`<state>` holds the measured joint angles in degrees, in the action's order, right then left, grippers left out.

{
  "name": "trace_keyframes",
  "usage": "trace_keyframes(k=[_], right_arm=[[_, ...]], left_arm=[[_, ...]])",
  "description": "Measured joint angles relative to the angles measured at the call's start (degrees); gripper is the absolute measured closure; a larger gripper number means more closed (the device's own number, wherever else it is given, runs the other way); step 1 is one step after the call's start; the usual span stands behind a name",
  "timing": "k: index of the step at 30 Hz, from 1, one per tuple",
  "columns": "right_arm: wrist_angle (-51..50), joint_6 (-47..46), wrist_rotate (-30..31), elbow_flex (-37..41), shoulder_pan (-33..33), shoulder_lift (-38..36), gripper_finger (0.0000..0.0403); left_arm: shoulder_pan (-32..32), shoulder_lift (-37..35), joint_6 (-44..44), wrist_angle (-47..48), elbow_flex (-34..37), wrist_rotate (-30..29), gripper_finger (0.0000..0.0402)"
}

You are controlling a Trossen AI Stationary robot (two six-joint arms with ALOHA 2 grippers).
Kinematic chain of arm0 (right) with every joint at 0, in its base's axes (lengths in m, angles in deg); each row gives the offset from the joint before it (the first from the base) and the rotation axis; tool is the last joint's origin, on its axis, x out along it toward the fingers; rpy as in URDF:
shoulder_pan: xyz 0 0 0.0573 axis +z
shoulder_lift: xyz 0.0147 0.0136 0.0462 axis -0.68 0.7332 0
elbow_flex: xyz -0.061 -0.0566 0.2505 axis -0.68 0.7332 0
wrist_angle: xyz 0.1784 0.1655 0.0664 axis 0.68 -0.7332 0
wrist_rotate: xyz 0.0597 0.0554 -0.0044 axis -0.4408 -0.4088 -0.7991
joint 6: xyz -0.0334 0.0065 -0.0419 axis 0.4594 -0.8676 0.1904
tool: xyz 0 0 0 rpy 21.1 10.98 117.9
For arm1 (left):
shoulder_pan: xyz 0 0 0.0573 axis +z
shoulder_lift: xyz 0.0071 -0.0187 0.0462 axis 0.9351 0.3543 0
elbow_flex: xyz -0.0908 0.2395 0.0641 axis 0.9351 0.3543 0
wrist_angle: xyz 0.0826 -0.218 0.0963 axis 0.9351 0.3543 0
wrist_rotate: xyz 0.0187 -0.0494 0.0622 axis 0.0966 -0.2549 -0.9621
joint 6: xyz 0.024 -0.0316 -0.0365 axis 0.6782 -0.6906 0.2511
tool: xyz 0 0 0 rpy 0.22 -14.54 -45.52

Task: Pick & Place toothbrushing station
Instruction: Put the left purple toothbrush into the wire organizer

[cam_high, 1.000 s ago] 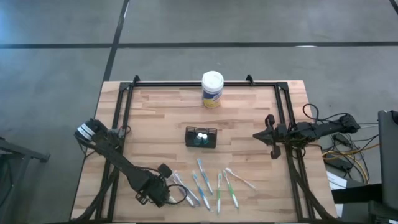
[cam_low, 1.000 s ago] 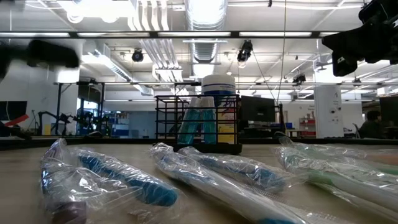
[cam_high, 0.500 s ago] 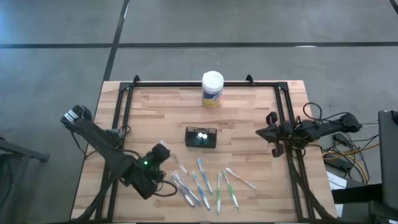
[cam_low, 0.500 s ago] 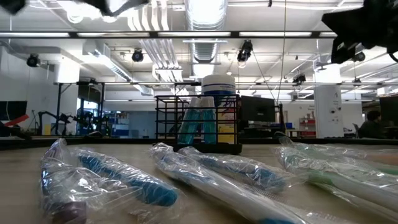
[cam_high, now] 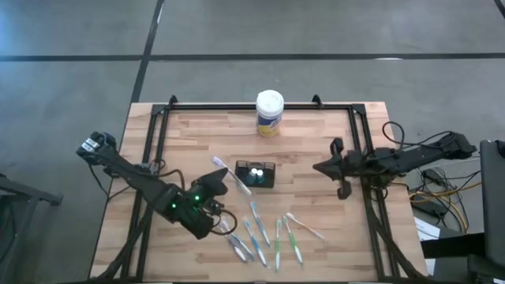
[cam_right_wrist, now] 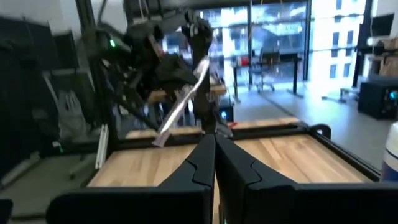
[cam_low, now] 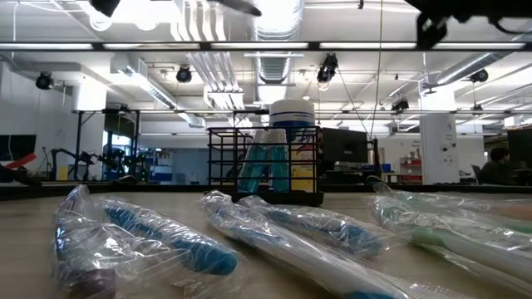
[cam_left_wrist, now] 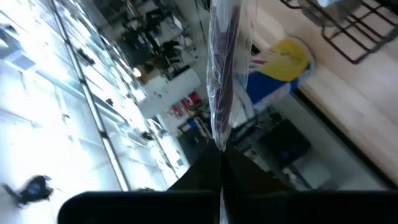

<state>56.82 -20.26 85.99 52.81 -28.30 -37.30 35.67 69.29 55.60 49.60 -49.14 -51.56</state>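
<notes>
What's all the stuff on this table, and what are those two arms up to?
Wire caddy: one, black, table centre, two white-capped tubes inside.
Canister: one, white lid, yellow label, far edge.
Wrapped toothbrushes: about six, blue, green and white, lying on the near side of the table.
Lifted toothbrush: one, wrapped, pale, in the air left of the caddy.
Table: one, light wood.
Left gripper: dark, shut on the lifted toothbrush.
Right gripper: dark, shut, empty, right of the caddy.

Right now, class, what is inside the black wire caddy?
Inside the caddy, two white-capped tubes stand upright. The low view shows their blue bodies through the mesh; the caddy's floor is hidden.
</notes>
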Motion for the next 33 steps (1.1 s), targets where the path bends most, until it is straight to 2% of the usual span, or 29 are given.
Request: trace_keyframes(k=[5,9,14,19,25,33], right_arm=[[-5.44,-0.25,-3.18,-12.97,-0.68,13.27,0.0366],[-13.36,-1.75,-6.43,-24.51,-2.69,21.88,0.0309],[-24.06,-6.03,-16.28,-37.73,-7.35,32.11,0.0232],[-33.27,-6.49,-21.77,-47.02,-12.13,40.65,0.018],[-31.53,-9.98,-33.41,-52.46,-16.29,47.96,0.015],[-32.0,-10.51,-39.25,-58.63,-17.07,56.01,0.015]], left_arm=[[1.04,0.0,10.45,-9.85,-0.98,3.18,0.0401],[2.25,0.0,13.69,-14.63,-1.44,4.78,0.0401],[3.28,0.18,18.65,-20.53,-1.03,7.19,0.0401],[3.49,0.61,20.91,-23.49,-0.98,7.97,0.0401],[4.12,0.61,21.78,-24.09,-0.98,8.05,0.0401],[5.91,0.61,21.77,-24.49,-0.98,8.22,0.0401]])
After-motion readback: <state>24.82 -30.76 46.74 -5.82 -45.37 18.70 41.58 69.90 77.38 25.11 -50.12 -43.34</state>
